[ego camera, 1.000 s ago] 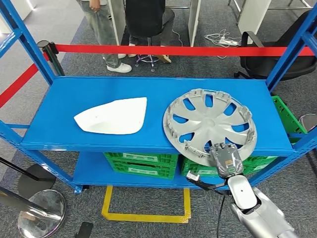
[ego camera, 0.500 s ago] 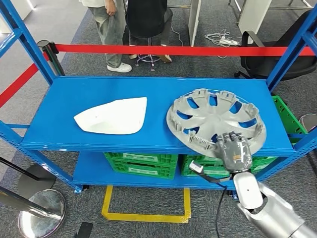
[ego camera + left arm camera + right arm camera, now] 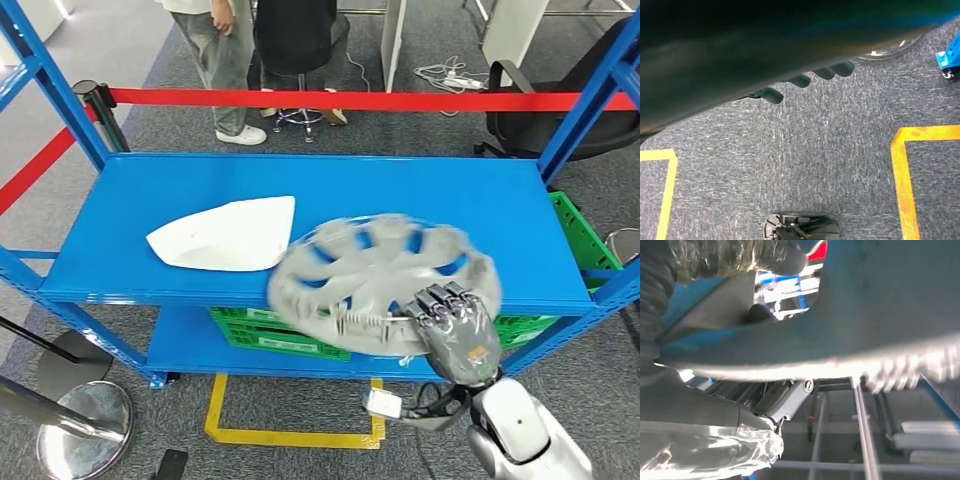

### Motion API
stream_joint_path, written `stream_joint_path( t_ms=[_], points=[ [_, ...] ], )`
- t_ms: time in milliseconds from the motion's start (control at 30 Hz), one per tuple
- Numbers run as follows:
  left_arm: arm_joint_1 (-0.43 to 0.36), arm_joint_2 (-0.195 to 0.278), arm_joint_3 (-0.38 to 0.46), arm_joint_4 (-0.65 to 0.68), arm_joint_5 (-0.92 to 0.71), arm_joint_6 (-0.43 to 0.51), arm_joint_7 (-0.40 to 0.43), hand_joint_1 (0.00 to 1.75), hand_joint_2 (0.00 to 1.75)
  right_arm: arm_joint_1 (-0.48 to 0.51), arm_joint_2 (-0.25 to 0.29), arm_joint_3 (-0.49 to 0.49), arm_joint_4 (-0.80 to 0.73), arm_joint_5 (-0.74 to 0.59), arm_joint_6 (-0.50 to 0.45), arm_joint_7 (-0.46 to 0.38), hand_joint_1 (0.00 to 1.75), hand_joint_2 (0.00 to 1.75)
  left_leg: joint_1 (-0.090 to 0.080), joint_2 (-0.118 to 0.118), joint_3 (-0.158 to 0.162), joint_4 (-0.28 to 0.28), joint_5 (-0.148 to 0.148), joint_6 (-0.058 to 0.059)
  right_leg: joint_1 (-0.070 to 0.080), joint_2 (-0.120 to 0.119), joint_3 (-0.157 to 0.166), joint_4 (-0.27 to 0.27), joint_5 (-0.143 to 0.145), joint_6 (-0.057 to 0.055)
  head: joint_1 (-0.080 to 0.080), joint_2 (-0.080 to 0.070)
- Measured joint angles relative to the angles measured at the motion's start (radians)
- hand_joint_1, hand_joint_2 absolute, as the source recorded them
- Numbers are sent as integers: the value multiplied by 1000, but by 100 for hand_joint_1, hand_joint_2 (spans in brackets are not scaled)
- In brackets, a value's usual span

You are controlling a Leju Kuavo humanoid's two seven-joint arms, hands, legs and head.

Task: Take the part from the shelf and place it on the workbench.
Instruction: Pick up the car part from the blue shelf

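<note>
Head view, right hand (image 3: 459,335) fingers (image 3: 441,298) gripping hubcap (image 3: 377,280) rim

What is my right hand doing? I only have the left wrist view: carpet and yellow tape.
Observer: Head view shows the right hand gripping the grey wheel cover by its near rim.
Operator: Is the cover off the shelf?
Observer: Partly. It juts out past the front edge of the blue shelf, tilted and blurred.
Operator: Anything close to it?
Observer: A white part lies on the shelf just left of the cover. I cannot tell if they touch.
</note>
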Motion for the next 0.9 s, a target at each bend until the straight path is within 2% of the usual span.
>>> stream_joint_path(
  t_ms=[67, 167, 267, 400, 533, 667, 767, 900],
  points=[
    [1, 0, 0, 0, -2, 0, 0, 0, 0, 50, 75, -96, -29, -112, -4, -110, 175, 175, 0, -2, 0, 0, 0, -1, 0, -3, 0, 0, -1, -1, 1, 0],
    [3, 0, 1, 0, -2, 0, -1, 0, 0, 96, 155, -202, -50, -231, -6, -190, 175, 175, 0, -2, -1, 0, 1, -1, 0, -2, 0, 0, -1, -1, 1, 0],
    [2, 0, 2, 0, -3, 0, -3, 0, 0, 128, 211, -287, -68, -288, -7, -233, 175, 175, 0, -1, -1, 0, 1, -1, -1, -1, 0, 0, 0, -1, 1, 0],
    [2, 0, 5, 0, -9, 1, -3, 0, 0, 167, 302, -380, -107, -357, -8, -356, 175, 175, -1, -1, -1, 0, 1, -1, -2, 0, 0, 0, 0, -1, 1, 0],
    [2, 0, 6, 0, -13, 4, -3, 0, 0, 185, 378, -451, -144, -393, -8, -445, 175, 175, -1, -1, -1, 0, 1, -1, -1, 0, -1, 0, 0, -1, 1, 0],
    [1, 0, 6, 0, -21, 8, -3, 0, 0, 203, 489, -544, -201, -439, -9, -609, 175, 175, -1, 0, -1, 0, 1, -1, -1, 1, -1, 1, 0, -1, 1, 0],
    [-1, -1, 6, 0, -23, 10, -3, 0, 0, 205, 548, -590, -239, -451, -12, -630, 175, 175, -1, 0, -1, 0, 1, -1, -1, 0, -1, 1, 0, -1, 1, 0],
    [-2, -2, 6, 0, -25, 11, -2, 0, 0, 214, 574, -626, -273, -442, -15, -631, 175, 175, -1, 0, -1, 0, 1, -1, -1, 1, -1, 1, 0, -1, 1, 0]
  ],
)
